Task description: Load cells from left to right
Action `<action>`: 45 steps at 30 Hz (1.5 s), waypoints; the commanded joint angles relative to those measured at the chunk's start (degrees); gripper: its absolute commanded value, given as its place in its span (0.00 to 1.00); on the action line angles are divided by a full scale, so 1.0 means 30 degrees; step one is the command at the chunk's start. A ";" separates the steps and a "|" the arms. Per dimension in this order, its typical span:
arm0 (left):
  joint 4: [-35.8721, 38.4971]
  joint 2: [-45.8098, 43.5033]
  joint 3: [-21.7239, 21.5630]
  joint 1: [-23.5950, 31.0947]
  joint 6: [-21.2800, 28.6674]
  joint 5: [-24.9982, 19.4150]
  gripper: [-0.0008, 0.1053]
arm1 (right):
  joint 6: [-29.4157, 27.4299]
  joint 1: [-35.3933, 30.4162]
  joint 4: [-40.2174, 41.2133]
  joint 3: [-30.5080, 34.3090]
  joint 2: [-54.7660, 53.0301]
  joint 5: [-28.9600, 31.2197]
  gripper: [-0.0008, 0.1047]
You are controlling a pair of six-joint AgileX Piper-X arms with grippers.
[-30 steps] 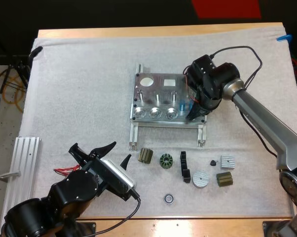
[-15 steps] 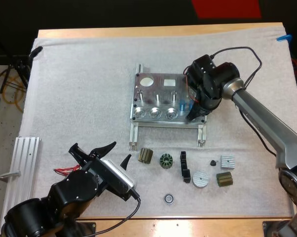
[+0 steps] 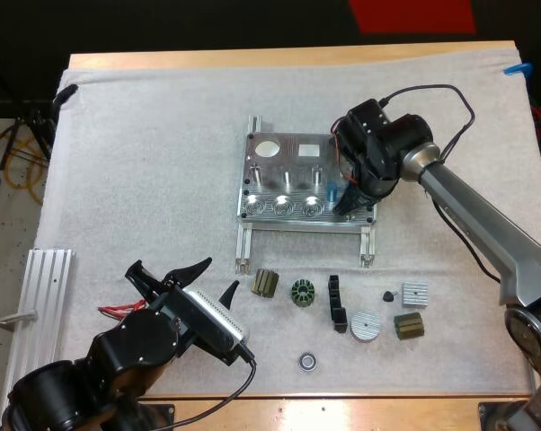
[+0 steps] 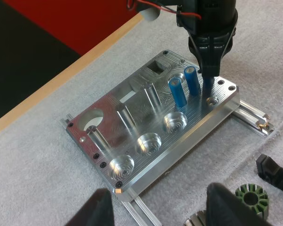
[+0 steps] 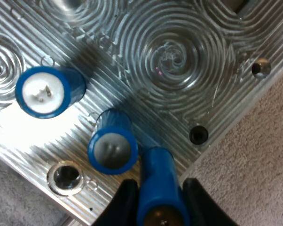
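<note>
Your right gripper (image 3: 350,201) has its jaws clamped on a blue cell (image 5: 156,181) over the right-hand corner of the metal fixture (image 3: 284,184), just beside 2 blue cells (image 4: 177,92) standing in it. Your left gripper (image 3: 167,269) hangs over the mat (image 3: 145,162), well apart from the fixture, jaws wide and clear of anything. Small dark parts (image 3: 333,301) lie in a row on the mat near the fixture.

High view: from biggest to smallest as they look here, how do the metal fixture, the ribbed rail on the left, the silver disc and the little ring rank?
1. metal fixture
2. ribbed rail, partly covered, so its place against the fixture is unsure
3. silver disc
4. little ring
</note>
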 commanded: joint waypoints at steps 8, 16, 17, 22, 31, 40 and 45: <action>-0.0078 -0.0131 -0.0006 0.0010 -0.0258 0.0052 0.43 | 0.0127 -0.0035 0.0128 -0.0057 0.0336 0.1193 0.01; -0.0078 -0.0131 -0.0006 0.0010 -0.0258 0.0052 0.43 | 0.0127 -0.0035 -0.0017 -0.0057 0.0336 0.2373 0.38; -0.0078 -0.0131 -0.0006 0.0010 -0.0258 0.0052 0.43 | 0.0127 -0.0035 -0.0017 -0.0057 0.0336 0.2528 0.43; -0.0078 -0.0131 -0.0006 0.0010 -0.0258 0.0052 0.43 | 0.0127 -0.0035 -0.0017 -0.0057 0.0336 0.2921 0.52; -0.0078 -0.0131 -0.0006 0.0010 -0.0258 0.0052 0.43 | 0.0127 -0.0001 0.0020 -0.0057 -0.1262 0.2921 0.52; -0.0078 -0.0131 -0.0006 0.0010 -0.0258 0.0052 0.43 | 0.0184 -0.0001 -0.0471 -0.0057 -0.2750 0.2883 0.51; -0.0078 -0.0131 -0.0006 0.0010 -0.0258 0.0052 0.43 | 0.0241 -0.0043 -0.1060 -0.0057 -0.2306 0.2883 0.51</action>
